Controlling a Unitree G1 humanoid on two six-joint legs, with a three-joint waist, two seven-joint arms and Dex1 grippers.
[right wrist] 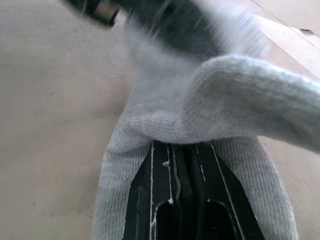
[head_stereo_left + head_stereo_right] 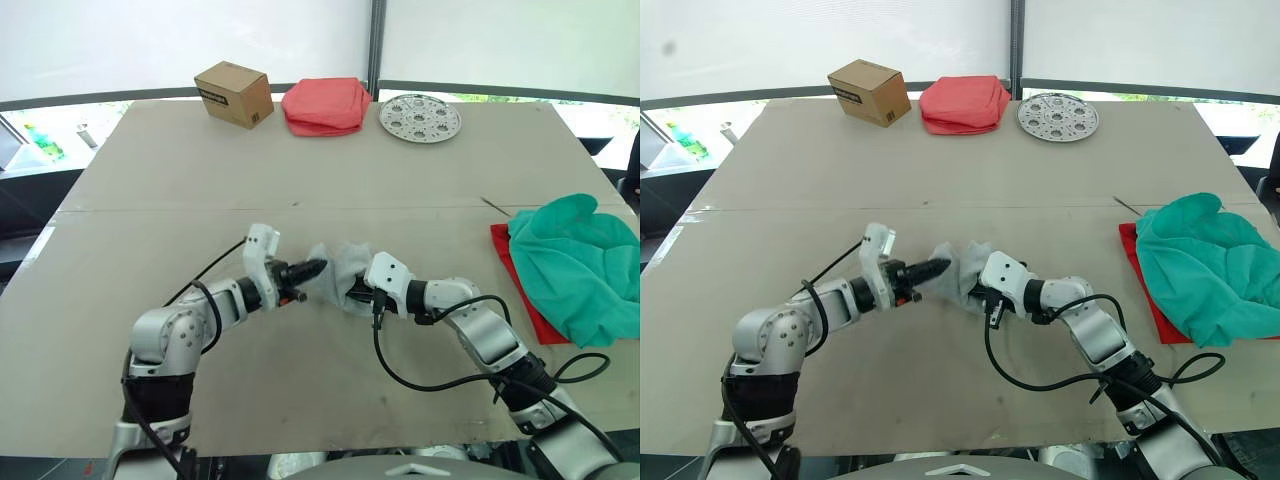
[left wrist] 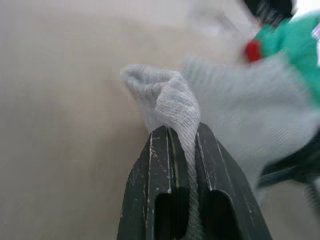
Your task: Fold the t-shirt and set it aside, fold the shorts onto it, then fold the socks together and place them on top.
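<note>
Socks stage | small light grey knit socks (image 2: 338,272) mid-table, left pincer (image 3: 183,137) and right pincer (image 1: 181,145) both clenched on them | teal-green gathered shorts (image 2: 575,265) already atop red t-shirt (image 2: 522,284) | left: stack socks.

two socks (image 2: 340,272), one shorts (image 2: 578,262), one box (image 2: 233,94), one plate (image 2: 420,117)

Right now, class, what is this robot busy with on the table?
Both grippers hold the grey socks near the middle of the table: the left gripper is shut on one edge, the right gripper is shut on the other side. The green shorts already lie on the red t-shirt at the robot's right. At the far edge sit a cardboard box, a folded pink cloth and a round metal plate.
</note>
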